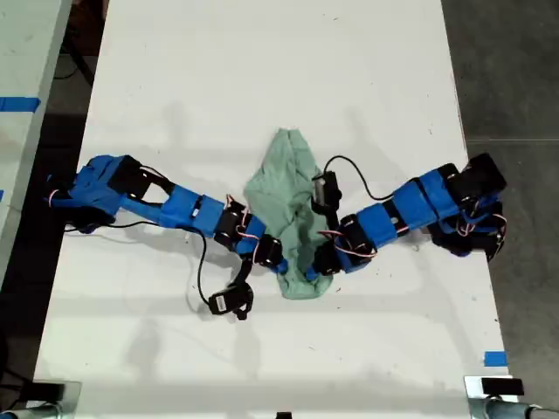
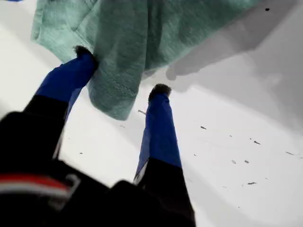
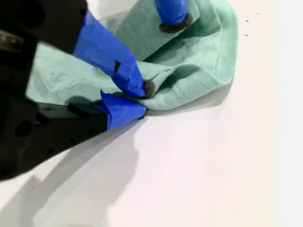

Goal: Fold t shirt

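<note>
Two arms reach in from opposite sides of the exterior view and meet low over the shirt point(image 1: 284, 188). It lies bunched in a long, wrinkled strip at the middle of the table point(image 1: 262, 70), and its end nearer the bottom of that view sits between the wrists.

The second gripper point(image 3: 144, 98) has its fingers pressed narrow onto a fold at the shirt's edge, right at the tabletop. The first gripper point(image 2: 123, 71) stands wide, with a hem of cloth draped across one fingertip point(image 2: 85, 51) and the other fingertip point(image 2: 161, 90) bare above the table. It grips nothing.

The step in hand looks like gathering an edge to fold it over. To do that well, the first gripper probably needs to close on the hem between its fingers before either arm lifts. A one-sided pull would likely only drag the strip into a tighter bunch. Both pinches should then rise together and carry the edge evenly. Both forearms slope down steeply, with the wrists bent toward the cloth.
</note>
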Robot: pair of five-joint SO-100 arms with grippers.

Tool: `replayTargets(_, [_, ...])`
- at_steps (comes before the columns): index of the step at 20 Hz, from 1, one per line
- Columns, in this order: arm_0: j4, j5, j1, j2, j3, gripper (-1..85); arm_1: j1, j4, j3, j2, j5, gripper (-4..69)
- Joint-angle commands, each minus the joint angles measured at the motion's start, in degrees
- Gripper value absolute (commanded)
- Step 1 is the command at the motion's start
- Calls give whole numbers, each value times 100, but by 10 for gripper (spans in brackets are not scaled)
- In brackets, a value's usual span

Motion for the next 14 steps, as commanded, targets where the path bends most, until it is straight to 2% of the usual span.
replayTargets(1, [9, 123, -132, 79, -167, -3, -114, -123, -492, -9, 18, 228])
replayTargets(2, [44, 123, -105, 114, -167, -3, -132, -176, -571, -70, 18, 212])
replayTargets(3, [62, 123, -70, 167, -167, -3, -158, -202, -686, -176, 26, 156])
replayTargets(4, [70, 123, -26, 229, -167, -3, -202, -202, -791, -272, 123, 2])
replayTargets(7, [70, 202, 202, 580, -167, -3, -404, 35, -1468, -554, 255, 5])
replayTargets(9, [-18, 378, 413, 1072, -185, -3, -527, 765, -2751, -923, 193, 5])
replayTargets(11, [79, 703, 457, 1723, -149, -3, -457, 1002, -3393, -773, -141, 5])
replayTargets(14, [949, 1063, 44, 2725, -44, -3, 114, 1037, -2865, 369, -703, 4])
